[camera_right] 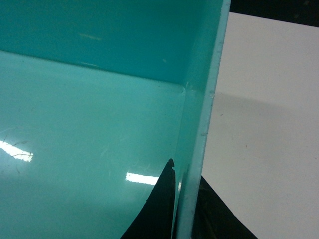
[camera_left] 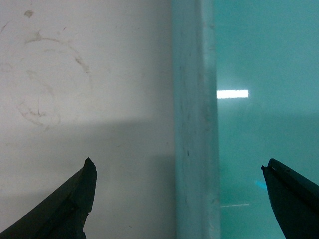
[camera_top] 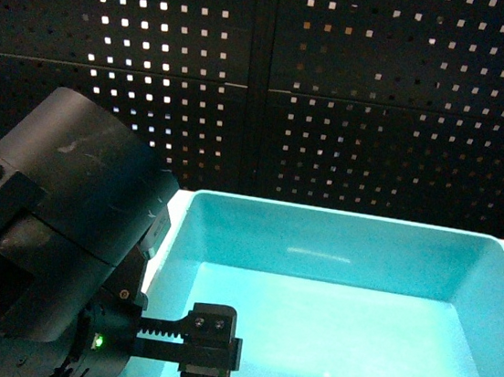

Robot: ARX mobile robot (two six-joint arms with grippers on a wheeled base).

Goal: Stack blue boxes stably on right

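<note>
Bare turquoise tub (camera_top: pixel 335 337) floor, perforated panel (camera_top: pixel 382 103) close behind its far wall.

A dark perforated metal panel wall (camera_top: pixel 356 91) fills the background, a vertical seam running down its middle; bright light glints through the square holes at upper left; below, a white tabletop (camera_left: pixel 75 99), faintly scuffed with circular marks, carries a soft-edged shadow.

Lab or workshop bay, dark perforated metal wall panels (camera_top: pixel 356 91), scuffed white worktable (camera_left: pixel 75 74), plain plastic tub (camera_top: pixel 336 254)
</note>
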